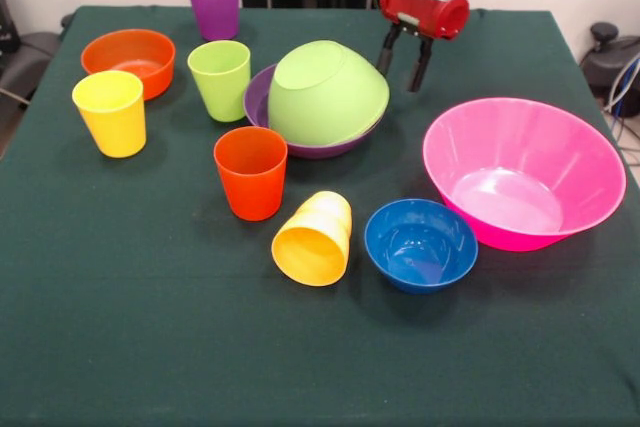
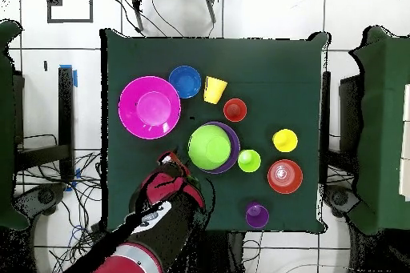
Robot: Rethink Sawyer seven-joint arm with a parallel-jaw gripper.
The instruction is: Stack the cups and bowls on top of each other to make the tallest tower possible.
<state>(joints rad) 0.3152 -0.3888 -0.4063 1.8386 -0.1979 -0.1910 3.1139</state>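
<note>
My gripper (image 1: 401,69) (image 2: 169,161) hangs open and empty above the cloth, just beside the lime green bowl (image 1: 325,92) (image 2: 210,146). That bowl lies tipped upside down inside the purple bowl (image 1: 257,97) (image 2: 235,146). The big pink bowl (image 1: 520,172) (image 2: 149,106), the blue bowl (image 1: 420,244) (image 2: 185,82) and the orange bowl (image 1: 128,57) (image 2: 285,176) stand upright, the blue one right up against the pink one. Upright cups: purple (image 1: 213,2) (image 2: 257,214), lime green (image 1: 220,77) (image 2: 249,160), yellow (image 1: 110,112) (image 2: 285,140), orange-red (image 1: 250,172) (image 2: 235,110). The yellow-orange cup (image 1: 315,237) (image 2: 214,90) lies on its side.
Everything rests on a dark green tablecloth (image 1: 150,347) (image 2: 272,62). Chairs and cables surround the table on the tiled floor.
</note>
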